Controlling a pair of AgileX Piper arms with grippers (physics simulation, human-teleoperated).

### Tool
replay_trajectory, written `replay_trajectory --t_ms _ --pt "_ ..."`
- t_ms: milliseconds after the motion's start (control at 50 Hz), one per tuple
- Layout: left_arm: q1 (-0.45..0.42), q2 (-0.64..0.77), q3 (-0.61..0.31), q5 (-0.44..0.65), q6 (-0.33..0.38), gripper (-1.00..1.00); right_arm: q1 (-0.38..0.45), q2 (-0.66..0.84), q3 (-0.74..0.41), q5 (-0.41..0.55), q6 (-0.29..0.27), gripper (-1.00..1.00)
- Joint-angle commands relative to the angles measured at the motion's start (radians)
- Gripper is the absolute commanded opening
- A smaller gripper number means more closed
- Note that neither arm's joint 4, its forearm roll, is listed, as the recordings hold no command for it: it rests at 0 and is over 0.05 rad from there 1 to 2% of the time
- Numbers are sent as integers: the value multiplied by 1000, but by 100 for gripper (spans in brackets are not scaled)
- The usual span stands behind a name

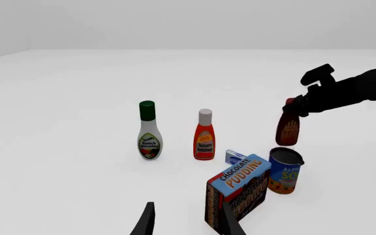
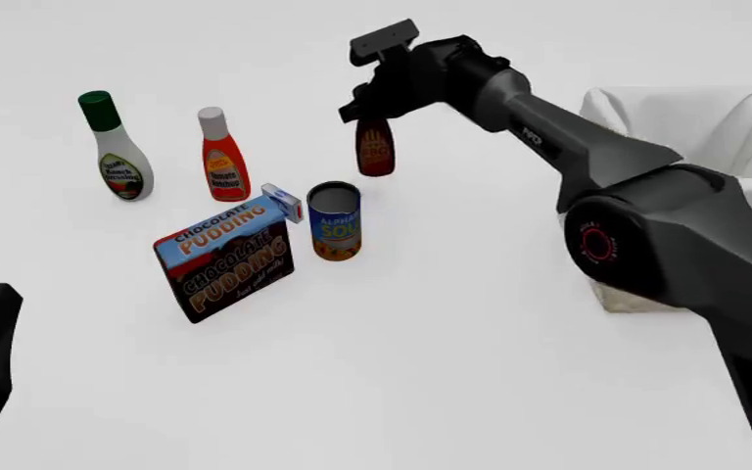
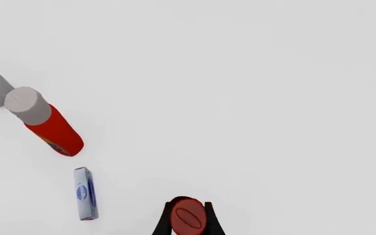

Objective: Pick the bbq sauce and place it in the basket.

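left gripper (image 1: 188, 223): only the two finger tips show in its wrist view, spread apart with nothing between them; in front view a dark piece of the arm sits at the far left edge
ranch bottle (image 2: 117, 147): white, green cap, upright on the table (image 2: 454, 372); farthest left item, well left of the right gripper
ketchup bottle (image 2: 222, 157): orange-red, white cap, upright, just right of the ranch bottle; left of the right gripper
pudding box (image 2: 224, 258): "Chocolate Pudding", stands tilted, nearer the camera than the bottles; just ahead of the left finger tips in the left wrist view
small blue-white carton (image 2: 285, 202): touching or just behind the pudding box top corner, cannot tell which; left of the right gripper's fingers in the right wrist view
soup can (image 2: 334, 221): blue, upright, just right of the pudding box; directly below and nearer than the right gripper
bbq sauce (image 2: 375, 147): dark reddish-brown, orange label, upright, held at its red cap; whether its base touches the table I cannot tell
right gripper (image 2: 365, 110): fingers (image 3: 165, 223) closed on both sides of the bbq sauce cap, seen from above in its wrist view
basket (image 2: 664, 117): white cloth-lined rim at far right, well right of the right gripper, partly hidden behind the right arm; nothing seen inside
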Motion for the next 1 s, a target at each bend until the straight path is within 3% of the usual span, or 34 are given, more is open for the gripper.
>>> replay_trajectory --t_ms 20,460,1000 --pt "0 0 0 0 0 100 -14 -81 30 -12 -3 -100" --pt "0 0 0 0 0 100 12 -414 238 -40 -2 -100" --pt "0 0 0 0 0 100 -43 -673 398 -2 -12 -100"
